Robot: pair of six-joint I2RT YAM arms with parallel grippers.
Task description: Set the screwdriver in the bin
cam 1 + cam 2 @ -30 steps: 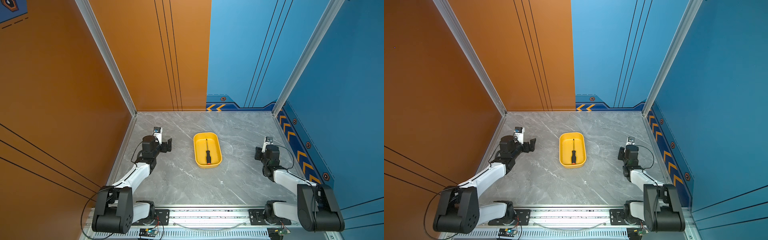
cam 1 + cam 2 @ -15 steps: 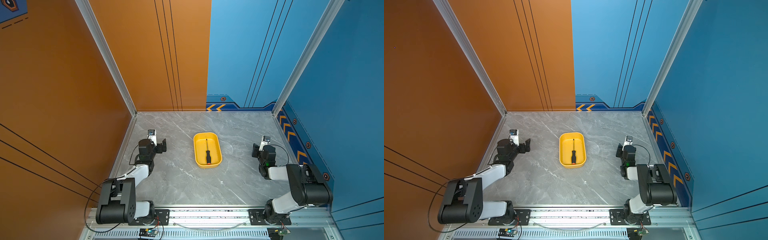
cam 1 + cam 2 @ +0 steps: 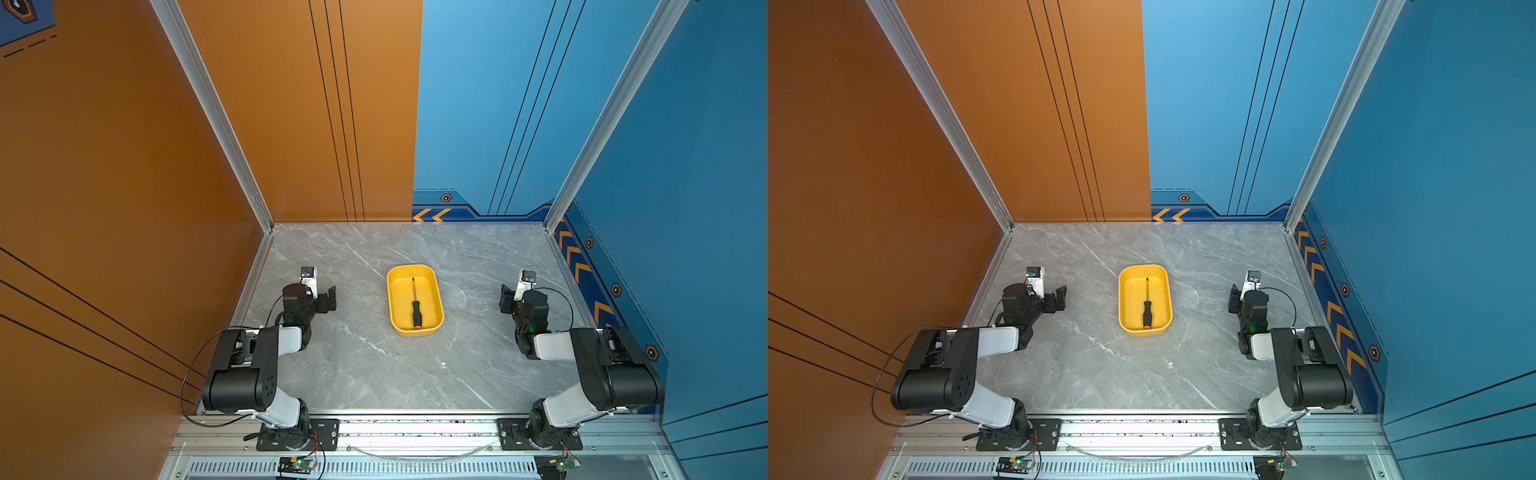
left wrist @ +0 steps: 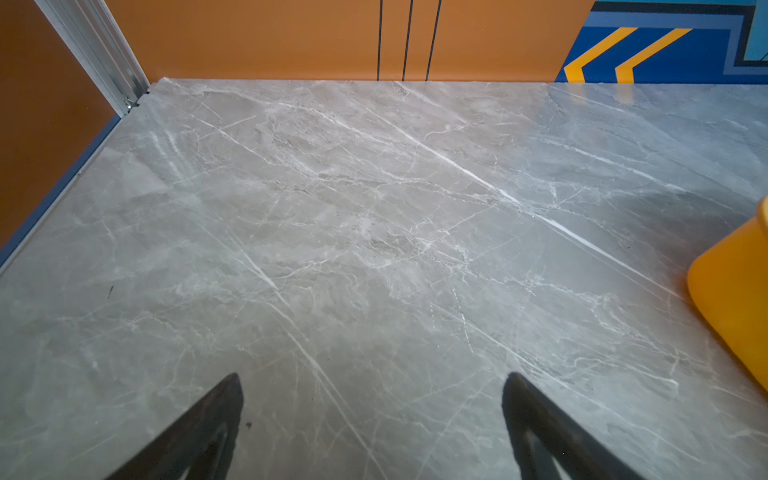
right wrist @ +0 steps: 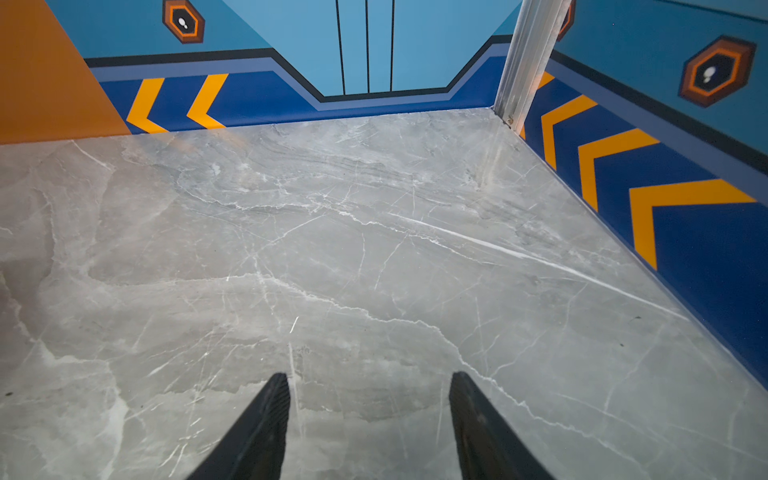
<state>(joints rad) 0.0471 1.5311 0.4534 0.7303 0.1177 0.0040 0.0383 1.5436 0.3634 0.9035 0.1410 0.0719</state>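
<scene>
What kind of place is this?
Probably a robot test booth: black-and-white left arm and right arm bolted to a metal rail, grey marble-look tabletop boxed in by orange wall panels and blue wall panels.

- one bin
- one screwdriver
- two arms: the left arm and the right arm
- two grippers: the left gripper and the right gripper, each with two fingers
- two wrist cameras, one on each arm
- one table
- two chevrons on the back wall, both yellow
- two corner posts at the back
</scene>
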